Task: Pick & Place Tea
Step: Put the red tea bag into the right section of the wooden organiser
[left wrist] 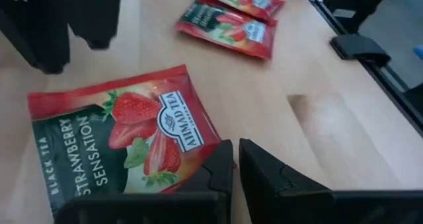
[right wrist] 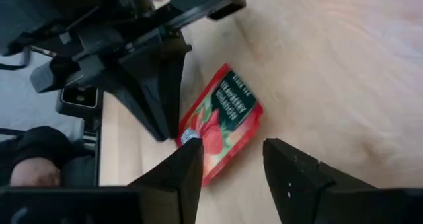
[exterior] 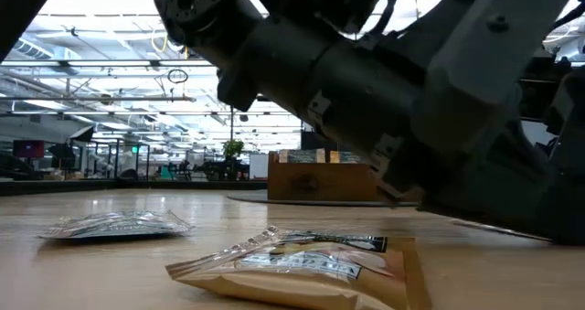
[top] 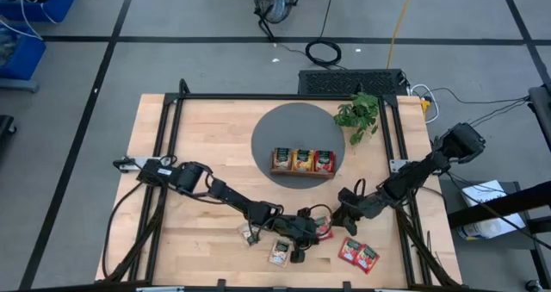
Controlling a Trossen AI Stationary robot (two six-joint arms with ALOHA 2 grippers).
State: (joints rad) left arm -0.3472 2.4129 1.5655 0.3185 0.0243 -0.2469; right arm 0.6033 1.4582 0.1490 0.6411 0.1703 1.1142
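I have both arms low over the front of the table, meeting at one red sachet (left wrist: 125, 141) (the strawberry one) that lies flat on the wood, just in front of the tray (top: 303, 163).

The left gripper (left wrist: 235, 164) has its fingers nearly together, with only a thin gap, and the sachet's edge sits right at the tips. I judge it is pinching or about to pinch that corner, but I cannot tell whether it really has hold.

The right gripper (right wrist: 231, 168) hangs open over the same sachet, one finger on each side of its near end, not touching it as far as I can see.

To do this step well, I would let only one arm take the packet. It is flat and slippery, so a top-down grab will likely skate off. Better to keep the left tips on the corner, tip it up a little, and let the right fingers close across the raised edge. I would go slowly, because the two grippers are very near each other and could collide.

Other sachets wait nearby: two red ones (top: 359, 255) to the right, a pale one (top: 280, 252) and a small one (top: 250, 234) to the left. The tray already holds three packets.
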